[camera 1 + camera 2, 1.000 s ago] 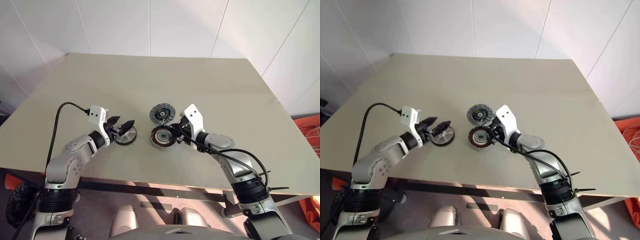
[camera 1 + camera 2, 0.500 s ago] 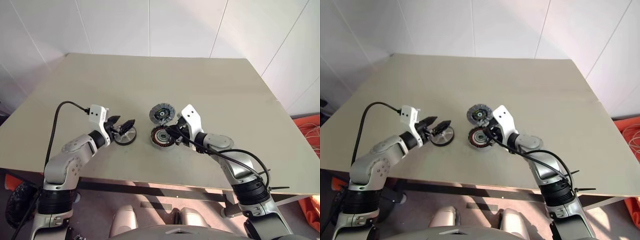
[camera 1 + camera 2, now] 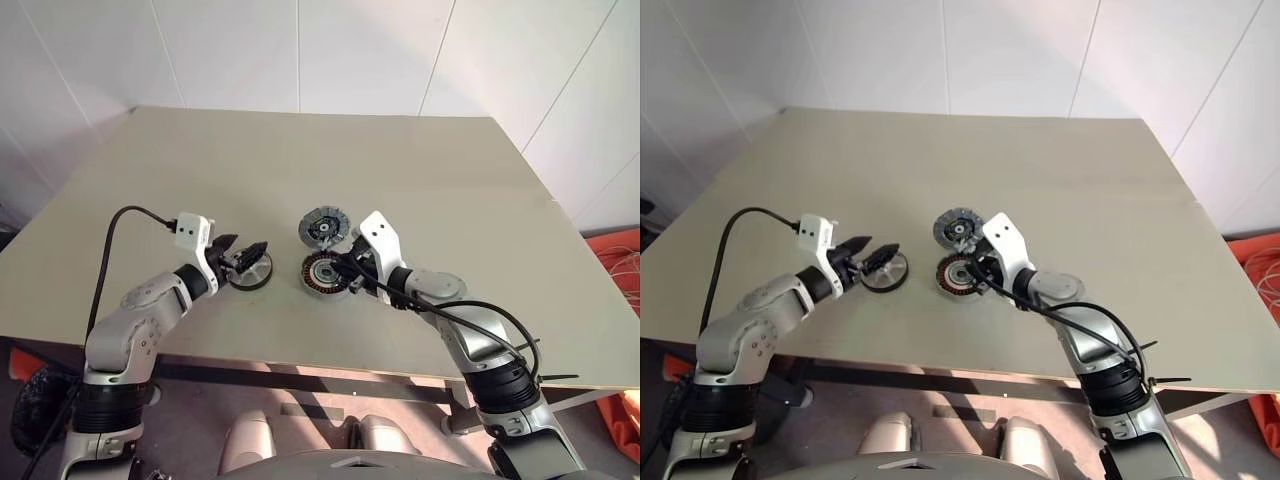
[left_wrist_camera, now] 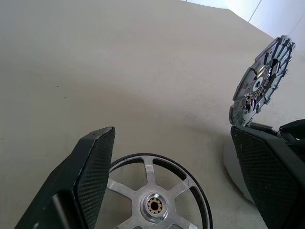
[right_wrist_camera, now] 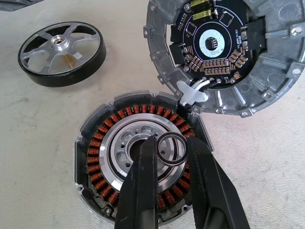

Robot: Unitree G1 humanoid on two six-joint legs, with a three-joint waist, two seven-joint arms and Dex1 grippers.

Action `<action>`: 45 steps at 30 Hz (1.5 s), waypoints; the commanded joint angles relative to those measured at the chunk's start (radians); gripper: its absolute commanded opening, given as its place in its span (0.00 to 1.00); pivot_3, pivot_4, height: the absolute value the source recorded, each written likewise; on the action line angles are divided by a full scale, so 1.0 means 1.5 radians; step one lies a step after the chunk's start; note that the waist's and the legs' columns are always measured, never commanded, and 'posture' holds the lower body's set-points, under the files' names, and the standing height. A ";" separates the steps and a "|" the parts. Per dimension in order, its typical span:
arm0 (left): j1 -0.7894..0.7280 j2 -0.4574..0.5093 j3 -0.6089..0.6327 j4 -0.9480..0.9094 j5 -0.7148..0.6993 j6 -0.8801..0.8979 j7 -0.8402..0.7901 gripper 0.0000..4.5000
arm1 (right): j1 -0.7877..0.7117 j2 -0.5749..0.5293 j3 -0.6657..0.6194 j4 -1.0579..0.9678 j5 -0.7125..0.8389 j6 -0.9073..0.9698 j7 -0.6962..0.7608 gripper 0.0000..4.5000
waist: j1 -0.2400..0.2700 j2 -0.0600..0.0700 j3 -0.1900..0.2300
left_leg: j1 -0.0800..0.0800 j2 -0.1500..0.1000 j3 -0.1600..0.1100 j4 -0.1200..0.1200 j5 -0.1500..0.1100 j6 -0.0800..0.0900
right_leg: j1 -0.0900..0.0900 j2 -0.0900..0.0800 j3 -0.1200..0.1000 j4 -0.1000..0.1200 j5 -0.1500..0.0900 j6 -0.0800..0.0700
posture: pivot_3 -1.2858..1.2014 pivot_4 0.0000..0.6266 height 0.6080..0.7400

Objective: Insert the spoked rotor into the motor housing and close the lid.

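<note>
The spoked rotor, black-rimmed with silver spokes, lies flat on the table. My left gripper hovers open over it, one finger on each side and neither touching. To its right sits the motor housing with its copper winding ring showing. Its lid is swung open at the far edge, with a dark circuit face inside. Over the housing's silver centre, my right gripper is shut on a small black ring.
The beige table stretches wide around the parts. Its front edge runs just below both arms. A black cable loops from the left wrist. White walls stand behind the table.
</note>
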 commanded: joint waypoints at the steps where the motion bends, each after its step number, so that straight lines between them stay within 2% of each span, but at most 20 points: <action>1: -0.002 0.008 0.013 -0.023 -0.004 -0.011 -0.006 0.92 | -0.006 0.008 0.002 -0.031 0.007 -0.004 -0.005 0.12 | 0.000 0.000 0.000 | 0.000 0.000 0.000 0.000 0.000 0.000 | 0.000 0.000 0.000 0.000 0.000 0.000 | 0.52 0.00 1.00; 35: -0.004 0.013 0.017 -0.028 0.000 -0.011 -0.004 0.92 | 0.002 0.039 0.009 -0.032 0.024 0.015 -0.012 0.12 | 0.000 0.000 0.000 | 0.000 0.000 0.000 0.000 0.000 0.000 | 0.000 0.000 0.000 0.000 0.000 0.000 | 0.52 0.00 1.00; 37: -0.002 0.014 0.019 -0.031 -0.001 -0.010 -0.002 0.92 | -0.001 0.041 0.009 -0.027 0.024 0.013 -0.010 0.29 | 0.000 0.000 0.000 | 0.000 0.000 0.000 0.000 0.000 0.000 | 0.000 0.000 0.000 0.000 0.000 0.000 | 0.52 0.00 1.00; 45: -0.002 0.015 0.022 -0.039 -0.002 -0.006 0.002 0.92 | -0.008 0.048 0.008 -0.019 0.018 0.005 -0.017 0.86 | 0.000 0.000 0.000 | 0.000 0.000 0.000 0.000 0.000 0.000 | 0.000 0.000 0.000 0.000 0.000 0.000 | 0.52 0.00 1.00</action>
